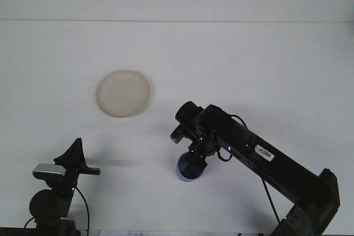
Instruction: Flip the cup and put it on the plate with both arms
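Right pincer (191, 165) is down over the blue cup (188, 171) and has its jaws open. Cup's on the table (265, 70), below-right of the plate (123, 93).

High front view over table (265, 59)

Blue cup (187, 171) partly behind right hand (193, 161)

The cup (187, 169) is blue and the plate (123, 93) is a cream off-white. Both arms are black, and the table (265, 70) is plain white with no pattern.
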Tool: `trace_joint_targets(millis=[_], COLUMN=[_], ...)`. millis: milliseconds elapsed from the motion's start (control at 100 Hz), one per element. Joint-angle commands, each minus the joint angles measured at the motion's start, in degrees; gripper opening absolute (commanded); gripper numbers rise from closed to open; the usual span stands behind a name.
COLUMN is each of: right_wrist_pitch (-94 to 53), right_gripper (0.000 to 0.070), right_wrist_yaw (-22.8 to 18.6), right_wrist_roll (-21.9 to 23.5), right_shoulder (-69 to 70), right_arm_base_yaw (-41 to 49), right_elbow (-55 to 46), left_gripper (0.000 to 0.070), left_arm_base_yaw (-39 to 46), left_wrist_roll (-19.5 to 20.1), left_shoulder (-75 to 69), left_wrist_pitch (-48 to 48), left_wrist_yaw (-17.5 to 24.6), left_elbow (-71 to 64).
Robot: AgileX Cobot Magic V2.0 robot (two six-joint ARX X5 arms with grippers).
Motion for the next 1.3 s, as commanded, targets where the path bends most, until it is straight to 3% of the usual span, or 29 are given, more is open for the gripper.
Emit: trace_joint_targets(millis=[0,90,620,1010,1290], right_wrist_pitch=[-1.7,-1.7,-1.7,2.2,20.3], right_gripper=[0.0371,0.0431,0.0432,0.0432,0.0432], right_wrist_yaw=[0.0,0.0,-0.9,-0.9,1.1], right_wrist_roll=[-0.3,-0.3,-2.1,-2.6,3.4], right_shoulder=[1.4,1.3,-2.0,-15.9,-37.9], right_arm_base_yaw=[0.6,0.6,-2.8,-24.7,-40.7], right_elbow=[0.9,1.4,14.6,12.4,-5.6], left_gripper=[0.0012,0.0012,0.0012,0.0012,0.0013], left_arm_base_yaw=[0.0,0.0,0.0,0.0,0.0], left_wrist_roll=[-0.5,-0.5,-0.5,-0.5,-0.5], left_shoulder=[0.0,0.0,0.0,0.0,0.0], left_wrist_pitch=[0.6,0.6,0.6,0.6,0.6], left_wrist_yaw=[0.1,0.1,0.1,0.1,0.1], left_elbow=[-1.1,-1.1,-1.1,-1.1,-1.1])
